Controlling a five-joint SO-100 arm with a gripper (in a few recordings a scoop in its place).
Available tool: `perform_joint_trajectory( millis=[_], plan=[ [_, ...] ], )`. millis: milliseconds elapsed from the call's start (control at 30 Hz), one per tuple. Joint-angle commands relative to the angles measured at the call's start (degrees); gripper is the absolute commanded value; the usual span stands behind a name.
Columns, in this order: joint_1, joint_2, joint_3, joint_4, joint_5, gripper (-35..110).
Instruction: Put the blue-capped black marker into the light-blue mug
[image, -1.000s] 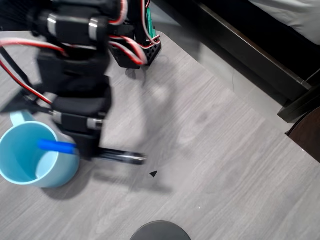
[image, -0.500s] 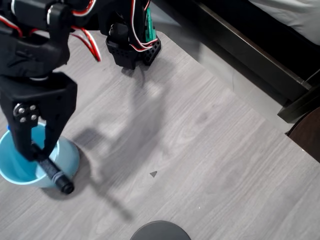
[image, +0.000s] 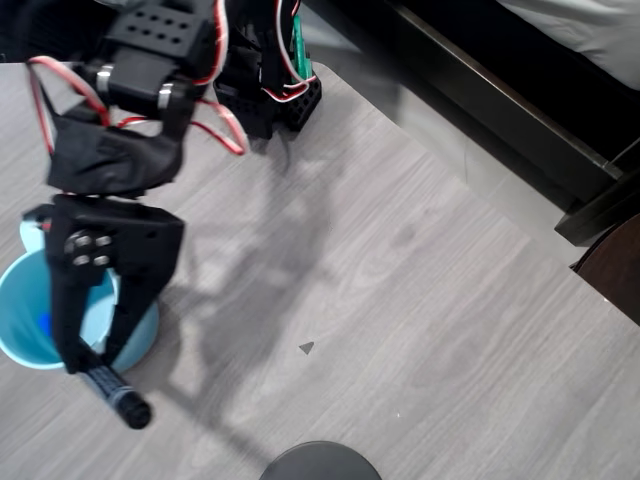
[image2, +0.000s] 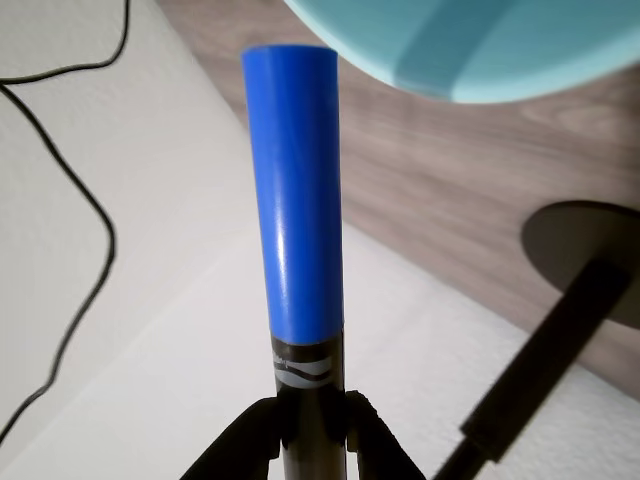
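A grey wood-grain tabletop (image: 400, 300) carries a glossy light-blue mug (image: 25, 335) at the overhead view's left edge, its inside the same pale blue. Above it hangs the black gripper (image: 90, 350), fingers (image2: 245, 440) clenched on the blue-capped black marker (image2: 298, 250). Overhead, the black barrel slants out past the mug's rim toward the tabletop; a spot of blue shows inside the mug. In the wrist view the bright blue cap stands near the middle of the frame, with only pale wavy lines, no readable words, on the barrel below it
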Motion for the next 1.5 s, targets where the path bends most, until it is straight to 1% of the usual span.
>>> perform_joint_trajectory(
  millis=[0,133,267,300,367,433,567,667,733,767,967,1033,1067,1133,1300,1467],
  plan=[
    [-0.3,2.7,0.4,0.7,0.6,0],
    [0.8,2.5,0.6,3.3,3.2,0],
    [2.1,4.1,1.0,6.8,6.8,6],
    [2.4,4.8,1.7,6.8,7.2,8],
    [3.0,6.4,3.2,6.8,7.8,9],
    [3.6,7.5,4.7,6.6,7.9,8],
    [4.7,8.3,6.2,6.4,7.9,12],
    [5.1,8.3,6.7,6.5,7.9,17],
    [5.2,8.3,7.1,6.3,7.9,26],
    [5.2,8.2,7.2,6.3,7.9,27],
    [3.8,10.3,7.6,6.8,7.4,27],
    [1.8,12.6,7.6,7.6,5.9,27],
    [0.4,14.1,7.8,7.8,4.7,23],
    [-3.4,16.5,7.9,8.3,-2.5,0],
    [-14.4,20.1,7.9,16.7,-13.1,0],
    [-19.8,20.2,9.1,24.8,-19.7,0]
  ],
)
